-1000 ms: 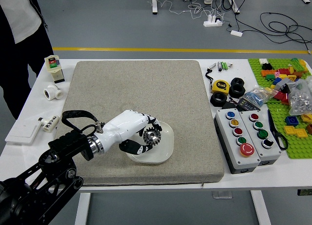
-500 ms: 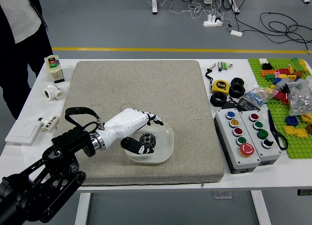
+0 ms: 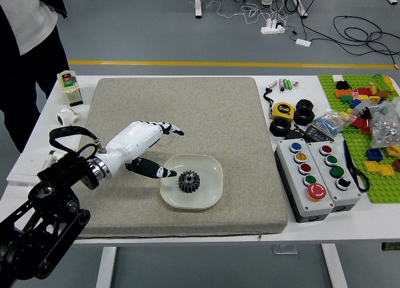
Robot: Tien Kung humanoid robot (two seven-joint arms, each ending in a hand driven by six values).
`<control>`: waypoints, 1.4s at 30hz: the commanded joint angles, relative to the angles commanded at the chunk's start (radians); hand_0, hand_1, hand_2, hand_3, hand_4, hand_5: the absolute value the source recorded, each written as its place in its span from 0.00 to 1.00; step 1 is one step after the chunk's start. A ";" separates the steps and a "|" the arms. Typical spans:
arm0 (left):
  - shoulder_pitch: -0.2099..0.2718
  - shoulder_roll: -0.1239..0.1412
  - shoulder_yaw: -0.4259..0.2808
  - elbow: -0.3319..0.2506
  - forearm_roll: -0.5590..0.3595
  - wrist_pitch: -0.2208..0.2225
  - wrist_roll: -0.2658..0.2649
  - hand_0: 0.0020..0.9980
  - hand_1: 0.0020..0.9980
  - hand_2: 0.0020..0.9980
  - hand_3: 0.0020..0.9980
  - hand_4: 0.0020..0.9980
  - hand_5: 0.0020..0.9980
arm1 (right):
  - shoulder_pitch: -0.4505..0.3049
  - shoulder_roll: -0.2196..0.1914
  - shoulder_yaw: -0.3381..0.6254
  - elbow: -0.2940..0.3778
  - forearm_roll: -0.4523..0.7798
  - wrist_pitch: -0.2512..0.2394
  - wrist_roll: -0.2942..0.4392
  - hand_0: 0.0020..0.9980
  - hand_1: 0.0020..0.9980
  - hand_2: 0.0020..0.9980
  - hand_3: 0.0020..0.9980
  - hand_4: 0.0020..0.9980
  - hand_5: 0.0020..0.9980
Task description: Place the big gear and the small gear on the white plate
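- In the head view, the left hand point(image 3: 139, 144) is reaching in from the left, and it is being released: its fingers are stretching apart and are grasping nothing.
- One dark fingertip is pointing over the left rim of the white plate point(image 3: 209, 189); whether it is touching the rim, I cannot tell. Some fingers are hiding under the white back of the hand.
- A dark metal gear point(image 3: 189, 182) is lying on the plate, apart from the hand. Its teeth are showing around the edge, but the middle is looking dark and crowded, so I cannot tell if one gear or two stacked gears are lying there, nor which size.
- The plate is resting on the grey mat point(image 3: 187, 113), near the mat's front edge.
- The black left arm is running out of the picture at the lower left. Its cable loop and the wrist are partly covering a small white bottle point(image 3: 58, 155) on the table.
- At the upper left, a person point(image 3: 28, 25) is standing; the head is being cut off by the picture's edge, and the hands are staying out of sight.
- At the right, a clear plastic bag point(image 3: 385, 129) is covering part of the green building plate point(image 3: 382, 193), which the picture's edge is cutting.
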 joint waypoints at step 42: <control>0.022 0.005 -0.086 0.185 0.000 -0.030 0.020 0.29 0.35 0.41 0.52 0.14 0.00 | 0.000 0.002 0.003 0.000 0.002 -0.001 -0.001 0.60 0.61 0.70 0.56 0.76 0.68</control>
